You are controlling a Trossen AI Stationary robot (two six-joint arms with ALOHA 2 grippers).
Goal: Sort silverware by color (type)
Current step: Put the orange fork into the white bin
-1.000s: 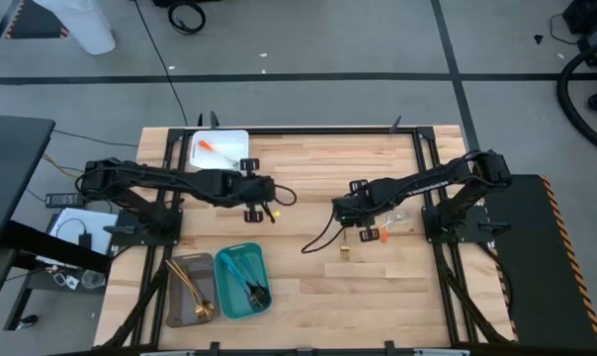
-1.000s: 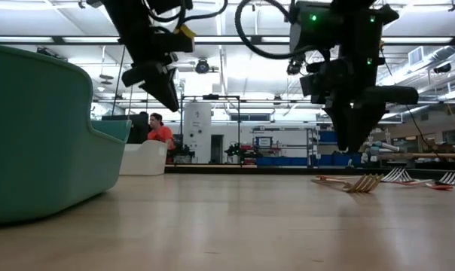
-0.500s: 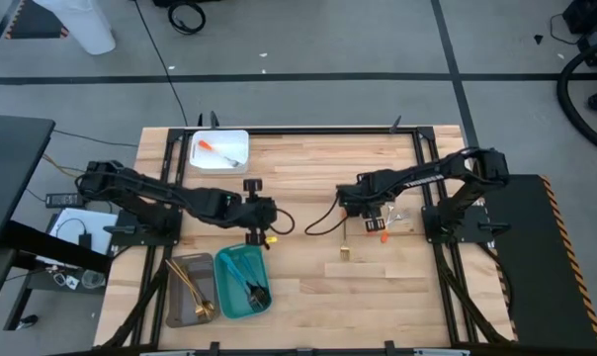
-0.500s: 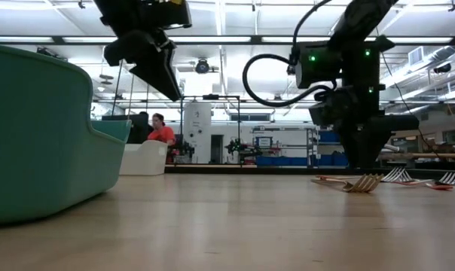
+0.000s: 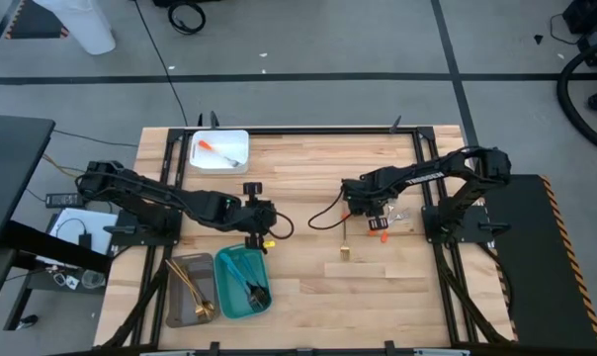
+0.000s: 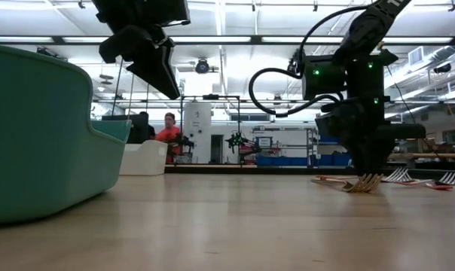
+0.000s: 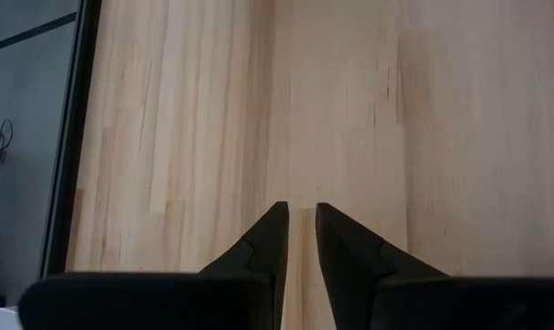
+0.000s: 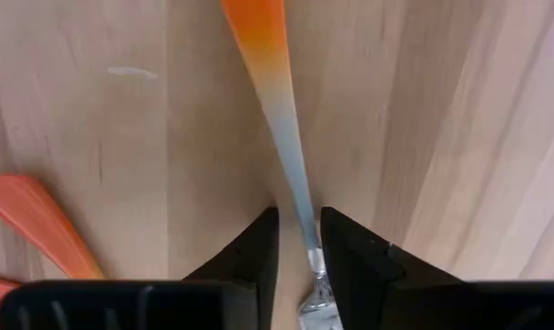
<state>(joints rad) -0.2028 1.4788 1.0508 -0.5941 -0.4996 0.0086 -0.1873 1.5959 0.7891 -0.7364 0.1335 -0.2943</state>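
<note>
Two dark arms reach over the pale wooden table (image 5: 308, 188). At the far left edge a white rectangular tray (image 5: 220, 150) holds an orange utensil (image 5: 209, 147). Toward the near left corner a grey rectangular tray (image 5: 189, 291) carries gold cutlery (image 5: 193, 290), and just beside it a teal rectangular tray (image 5: 241, 283) holds teal-blue cutlery (image 5: 253, 289).

The left gripper (image 5: 258, 237) hangs in the air just at the far end of the teal tray. In its wrist view the two dark fingers (image 7: 263, 247) stand a narrow slit apart, with bare wood showing between them and nothing held or touched.

Further right, a small gold fork (image 5: 345, 247) lies alone on the wood, near the table's middle.

The right gripper (image 5: 375, 213) is down at the table among the loose pieces on the right half. Its wrist view shows its fingers (image 8: 252, 249) a little apart, straddling the slim neck of an orange-handled piece with a pale shaft and silver head (image 8: 279, 110); the shaft runs through the gap and touches the inner edge of one finger, though whether it is truly pinched I cannot tell. Beside it lie other orange handles (image 8: 37, 225). From table height, several forks (image 6: 365, 183) rest flat on the wood at this gripper's foot
</note>
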